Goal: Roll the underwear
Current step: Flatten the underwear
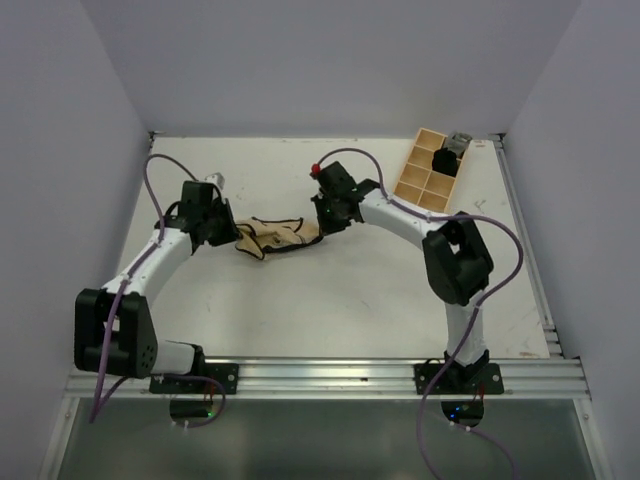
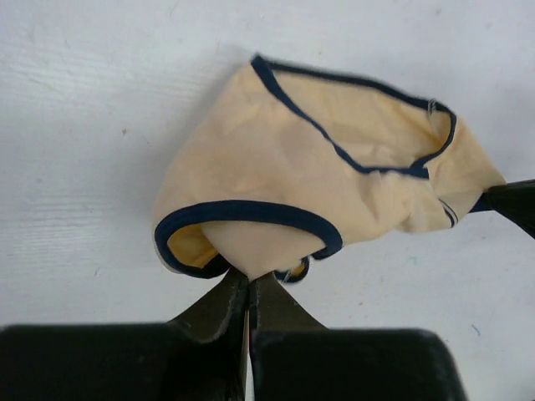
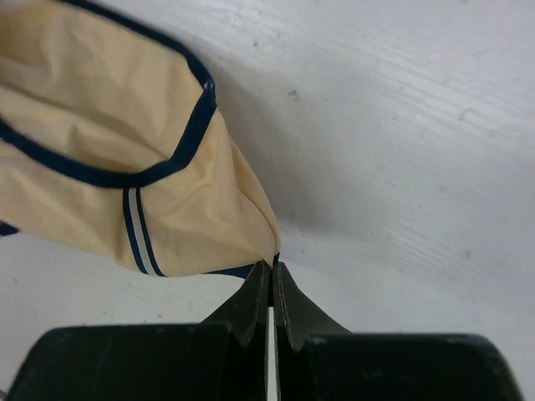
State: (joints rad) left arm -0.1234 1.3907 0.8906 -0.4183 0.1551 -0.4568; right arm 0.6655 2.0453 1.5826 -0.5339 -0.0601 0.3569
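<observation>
The underwear (image 1: 275,237) is a tan-beige garment with dark trim, stretched between both grippers near the middle of the white table. My left gripper (image 1: 232,232) is shut on its left end; in the left wrist view the fabric (image 2: 309,175) is pinched at my closed tips (image 2: 249,277). My right gripper (image 1: 322,226) is shut on its right corner; in the right wrist view the cloth (image 3: 109,159) is pinched at my closed tips (image 3: 273,269). The right gripper's tip shows at the right edge of the left wrist view (image 2: 514,205).
A light wooden compartment tray (image 1: 428,168) stands at the back right with a dark and grey object (image 1: 450,152) in its far end. A metal rail (image 1: 525,240) runs along the table's right side. White walls enclose the table.
</observation>
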